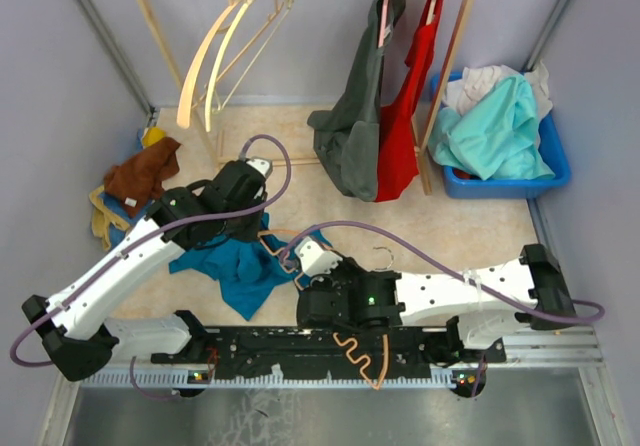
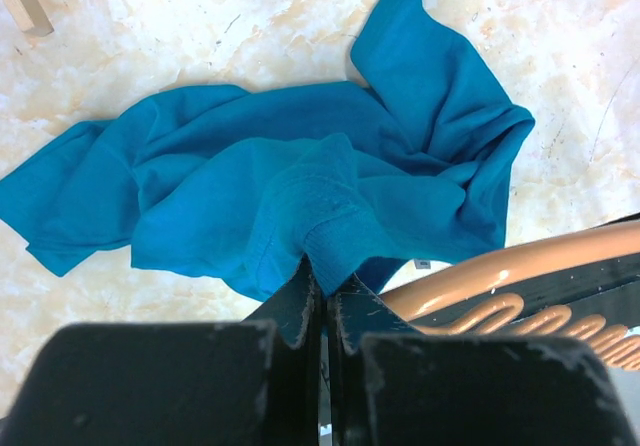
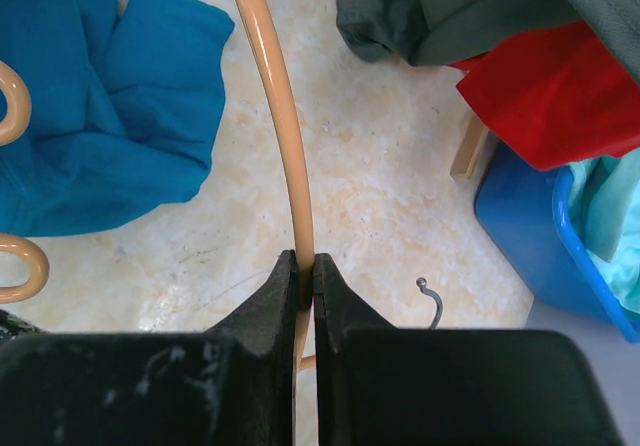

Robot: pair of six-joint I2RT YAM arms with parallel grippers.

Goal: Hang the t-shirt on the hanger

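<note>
The teal-blue t-shirt (image 1: 238, 269) lies crumpled on the pale floor in front of the left arm. My left gripper (image 2: 325, 268) is shut on the t-shirt (image 2: 300, 176) at a ribbed edge, with the cloth spreading away from the tips. The orange hanger (image 1: 362, 351) lies partly under the right arm, its wavy bar over the base rail. In the left wrist view the hanger (image 2: 500, 271) sits just right of the jaws. My right gripper (image 3: 305, 264) is shut on the hanger's thin arm (image 3: 282, 116). The silver hook (image 3: 432, 301) shows to its right, the t-shirt (image 3: 100, 136) to its left.
A blue bin (image 1: 552, 166) with an aqua garment (image 1: 500, 131) stands at the back right. A dark grey shirt (image 1: 355, 136) and a red garment (image 1: 405, 126) hang from the wooden rack (image 1: 450, 66). Cream hangers (image 1: 225, 51) hang at the left. Brown and yellow cloths (image 1: 140, 176) lie by the left wall.
</note>
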